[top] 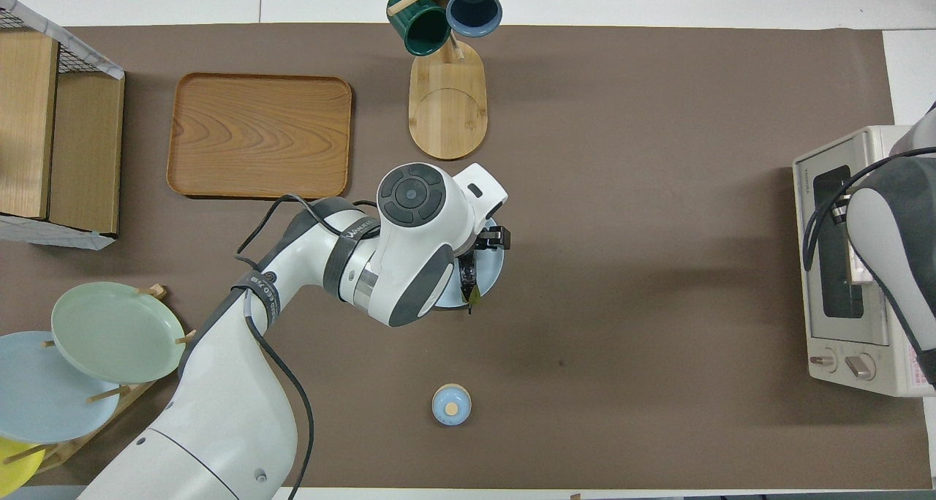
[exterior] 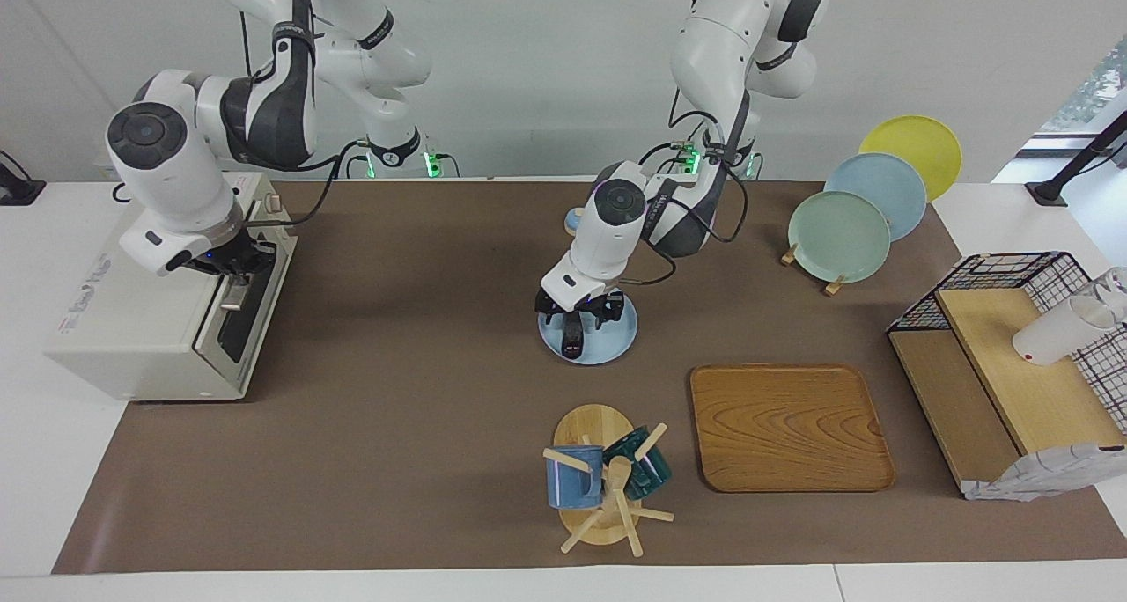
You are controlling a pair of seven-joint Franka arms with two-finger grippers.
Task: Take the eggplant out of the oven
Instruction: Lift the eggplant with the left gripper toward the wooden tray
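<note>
The eggplant (exterior: 572,338) lies on a small light-blue plate (exterior: 616,342) mid-table; in the overhead view its green stem end (top: 472,294) points toward the robots and reaches the plate's (top: 493,267) edge. My left gripper (exterior: 577,313) hangs open just over the eggplant, one finger on each side of it. The off-white oven (exterior: 132,320) stands at the right arm's end of the table, its dark glass door (exterior: 231,331) upright and closed. My right gripper (exterior: 232,266) is at the top edge of the door, by the handle.
A wooden tray (exterior: 788,426) and a mug tree (exterior: 603,479) with two mugs lie farther from the robots than the plate. A rack of plates (exterior: 841,232) and a wire basket with a wooden shelf (exterior: 995,356) stand at the left arm's end. A small blue bell (top: 451,405) sits near the robots.
</note>
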